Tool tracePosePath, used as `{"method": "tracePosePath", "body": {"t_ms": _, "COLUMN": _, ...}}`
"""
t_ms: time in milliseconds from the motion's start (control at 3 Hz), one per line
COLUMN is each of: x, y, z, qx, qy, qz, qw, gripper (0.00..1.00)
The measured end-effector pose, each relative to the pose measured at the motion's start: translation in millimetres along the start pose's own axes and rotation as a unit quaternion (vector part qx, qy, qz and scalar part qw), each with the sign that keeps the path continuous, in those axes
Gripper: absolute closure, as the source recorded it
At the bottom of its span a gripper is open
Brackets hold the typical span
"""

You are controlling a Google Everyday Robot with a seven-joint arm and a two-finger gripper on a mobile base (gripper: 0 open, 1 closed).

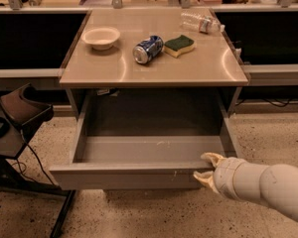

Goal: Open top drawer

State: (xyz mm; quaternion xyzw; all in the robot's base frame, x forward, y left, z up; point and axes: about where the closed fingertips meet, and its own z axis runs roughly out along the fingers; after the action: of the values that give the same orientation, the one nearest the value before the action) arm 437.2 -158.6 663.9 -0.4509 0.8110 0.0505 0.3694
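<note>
Here we see the top drawer (134,175) of a grey metal cabinet standing pulled well out toward the camera, its plain grey interior bare and lit from above. The gripper (199,166) sits at the right end of the drawer's flat front and clasps it. One pale finger (211,158) hooks over the top rim, and the other (203,178) presses against the outer face just below. Behind it the robot's white, rounded arm (268,182) reaches in from the lower right corner. We note small white scuff marks on the front panel just left of the gripper, and a few pale flecks on the drawer's floor.

On the beige countertop (109,68) above the drawer lie four items. A shallow cream bowl (101,36) stands upright at the left. A blue drinks can (147,49) lies on its side near the middle. A yellow sponge (179,45) with its green scouring face up lies just right of the can. A clear plastic bottle (201,22) lies on its side toward the back right corner.

To the left of the cabinet, a dark padded stand (25,107) on a black frame rests on the speckled floor (268,138), with a black cable trailing beneath it.
</note>
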Motion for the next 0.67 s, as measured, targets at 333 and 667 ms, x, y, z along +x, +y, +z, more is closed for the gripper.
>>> {"method": "tracePosePath", "body": {"t_ms": 333, "x": -1.8, "y": -0.7, "z": -2.1, "qx": 0.000, "qy": 0.000, "qz": 0.000, "qw": 1.0000, "gripper": 1.00}}
{"method": "tracePosePath", "body": {"t_ms": 667, "x": 1.9, "y": 4.1, "z": -3.3, "qx": 0.003, "qy": -0.003, "qz": 0.003, "qw": 1.0000, "gripper": 1.00}}
